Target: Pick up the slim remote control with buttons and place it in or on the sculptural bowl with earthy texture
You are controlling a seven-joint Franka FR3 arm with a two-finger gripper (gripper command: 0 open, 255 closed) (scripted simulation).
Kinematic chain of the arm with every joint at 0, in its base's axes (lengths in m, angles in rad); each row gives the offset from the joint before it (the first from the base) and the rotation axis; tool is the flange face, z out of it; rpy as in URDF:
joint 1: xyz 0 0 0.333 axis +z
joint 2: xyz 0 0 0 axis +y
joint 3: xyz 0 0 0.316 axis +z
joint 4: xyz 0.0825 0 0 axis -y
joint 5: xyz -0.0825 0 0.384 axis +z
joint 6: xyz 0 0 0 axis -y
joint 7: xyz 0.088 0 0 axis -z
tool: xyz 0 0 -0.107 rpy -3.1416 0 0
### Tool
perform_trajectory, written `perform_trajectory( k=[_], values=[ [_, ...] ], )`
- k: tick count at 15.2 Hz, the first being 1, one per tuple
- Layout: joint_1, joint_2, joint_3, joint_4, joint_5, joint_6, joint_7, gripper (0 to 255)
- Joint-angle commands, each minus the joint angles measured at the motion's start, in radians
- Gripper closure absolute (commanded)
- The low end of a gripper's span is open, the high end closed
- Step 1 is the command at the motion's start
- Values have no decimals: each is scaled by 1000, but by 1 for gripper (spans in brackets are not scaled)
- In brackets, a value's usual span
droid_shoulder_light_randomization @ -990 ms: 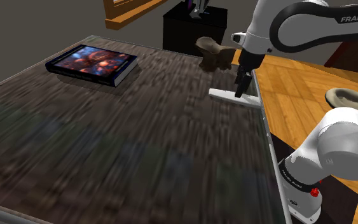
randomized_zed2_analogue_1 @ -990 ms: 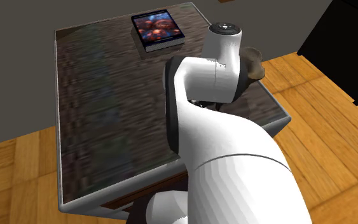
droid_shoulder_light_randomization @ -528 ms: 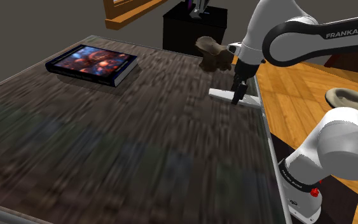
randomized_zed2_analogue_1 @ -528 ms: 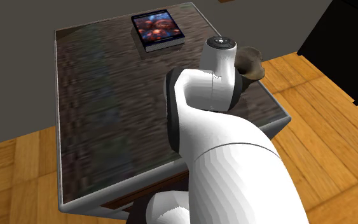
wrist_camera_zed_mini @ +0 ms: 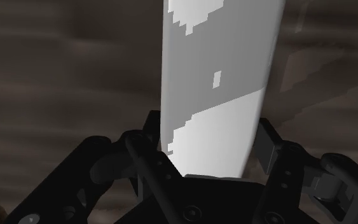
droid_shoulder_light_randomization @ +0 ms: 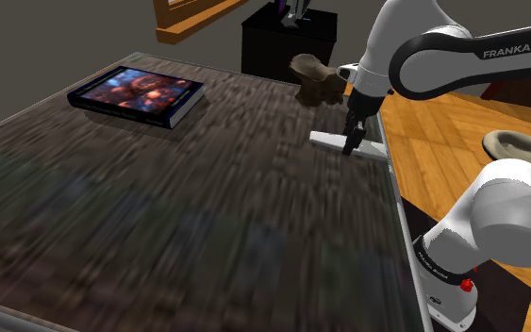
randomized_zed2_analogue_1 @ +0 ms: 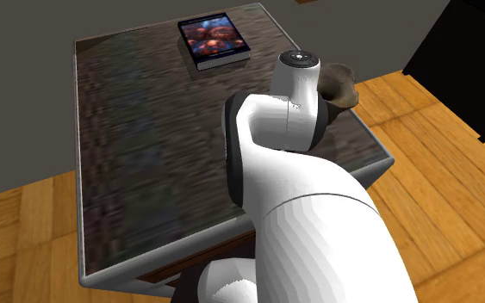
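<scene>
On the shoulder view's left a book with a picture cover lies flat on the dark table, well apart from the rest. Further right, near the table's far edge, stands the lumpy brown bowl, and near it the pale grey remote lies flat by the table's right-hand edge. The black gripper is down over the remote, and in the wrist view its fingers press on the two long sides, clasping it.
</scene>
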Motion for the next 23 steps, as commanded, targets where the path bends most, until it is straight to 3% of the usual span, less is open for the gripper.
perform_trajectory(
  k=[1, 8, 23],
  values=[
    [0, 0, 0, 0, 0, 0, 0, 255],
    [0, 0, 0, 0, 0, 0, 0, 255],
    [4, -44, 12, 175, 11, -219, -3, 255]
  ],
)
